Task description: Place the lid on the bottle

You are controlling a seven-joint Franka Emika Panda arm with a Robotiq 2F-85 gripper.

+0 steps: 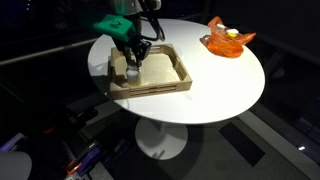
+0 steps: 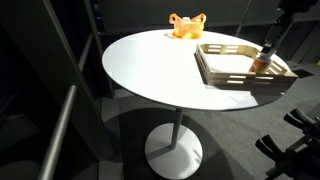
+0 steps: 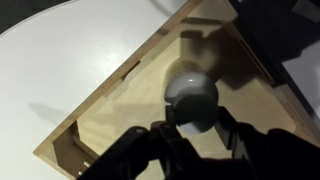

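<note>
The small orange bottle [image 3: 190,88] stands in the wooden tray [image 3: 110,120], near one of its corners. My gripper [image 3: 196,122] is straight above it, with its two dark fingers pressed against both sides of the bottle's near end. A pale round edge shows there between the fingertips and looks like the whitish lid [image 3: 193,127], sitting at the bottle's mouth. In both exterior views the gripper [image 1: 134,58] [image 2: 265,55] reaches down into the tray [image 1: 165,82] [image 2: 240,80], with the bottle [image 1: 131,71] just under it.
An orange translucent plastic bag [image 1: 228,40] [image 2: 186,26] sits at the far side of the round white table [image 1: 220,90] [image 2: 150,70]. The tray's raised walls surround the bottle. The surroundings are dark.
</note>
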